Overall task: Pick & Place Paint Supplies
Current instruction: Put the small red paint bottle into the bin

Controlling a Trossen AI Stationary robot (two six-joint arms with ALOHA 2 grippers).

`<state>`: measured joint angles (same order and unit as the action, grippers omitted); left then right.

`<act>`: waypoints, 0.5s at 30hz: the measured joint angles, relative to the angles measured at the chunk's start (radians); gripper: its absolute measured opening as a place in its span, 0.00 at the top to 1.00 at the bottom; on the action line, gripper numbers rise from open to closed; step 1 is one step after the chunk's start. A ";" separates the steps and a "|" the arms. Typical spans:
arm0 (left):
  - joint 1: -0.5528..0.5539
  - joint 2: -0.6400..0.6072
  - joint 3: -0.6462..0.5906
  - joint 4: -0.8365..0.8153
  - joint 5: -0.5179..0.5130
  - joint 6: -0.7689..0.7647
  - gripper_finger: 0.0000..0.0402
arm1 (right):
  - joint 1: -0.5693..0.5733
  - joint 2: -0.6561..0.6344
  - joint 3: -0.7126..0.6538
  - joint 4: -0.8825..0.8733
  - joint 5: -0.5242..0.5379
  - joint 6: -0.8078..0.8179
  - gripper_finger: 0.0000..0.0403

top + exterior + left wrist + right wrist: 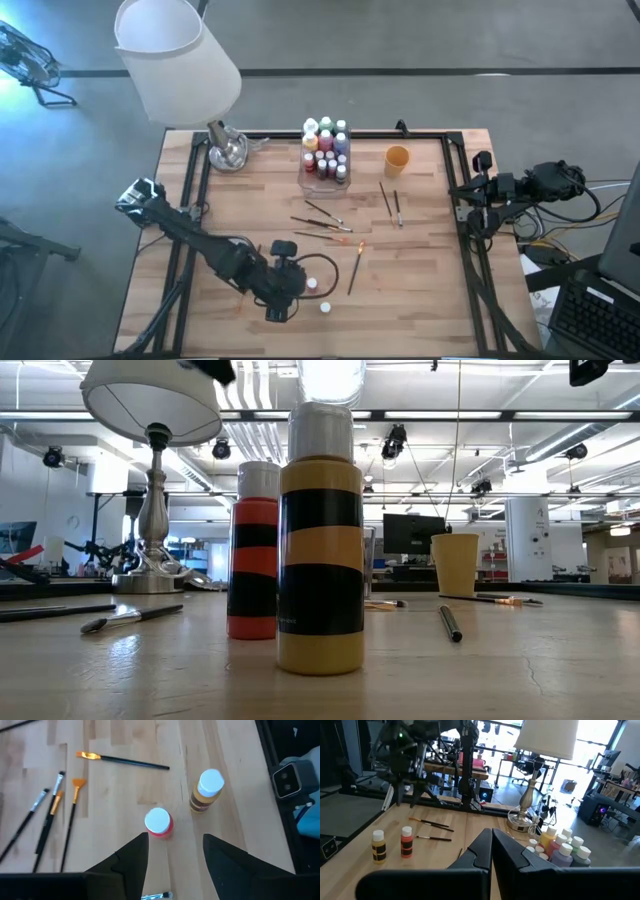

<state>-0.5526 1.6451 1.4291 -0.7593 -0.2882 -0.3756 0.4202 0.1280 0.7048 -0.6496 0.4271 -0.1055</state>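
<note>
Both arms are dark, built of jointed black segments; the left arm [215, 255] carries thin cables, and each gripper has two wedge-shaped fingers [131, 862] (matte black).

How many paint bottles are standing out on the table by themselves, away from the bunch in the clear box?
2: a red paint bottle and a yellow paint bottle, side by side near the table's front edge, just ahead of the open left gripper. Others may be hidden.

- Clear box [312, 178] walls too faint from above to trace; bottles [327, 148] inside too tightly packed to count.
- Lamp shade [150, 398] cut off by low view's top edge.
- Brush tip [156, 896] mostly cut off by frame's bottom edge.
</note>
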 joint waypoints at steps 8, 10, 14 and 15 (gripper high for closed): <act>0.001 0.000 -0.110 0.126 0.007 -0.014 0.52 | 0.000 0.000 0.000 0.000 0.000 0.000 0.98; 0.001 0.000 -0.136 0.165 0.007 -0.015 0.52 | 0.000 0.000 0.000 0.000 0.000 0.000 0.98; 0.005 0.000 -0.197 0.252 0.007 -0.017 0.52 | 0.000 0.000 0.000 0.000 0.000 0.000 0.98; 0.007 0.001 -0.207 0.267 0.006 -0.019 0.52 | 0.000 0.000 0.000 0.000 0.000 0.000 0.98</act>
<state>-0.5456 1.6459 1.2225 -0.4919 -0.2817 -0.3942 0.4202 0.1280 0.7048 -0.6495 0.4271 -0.1055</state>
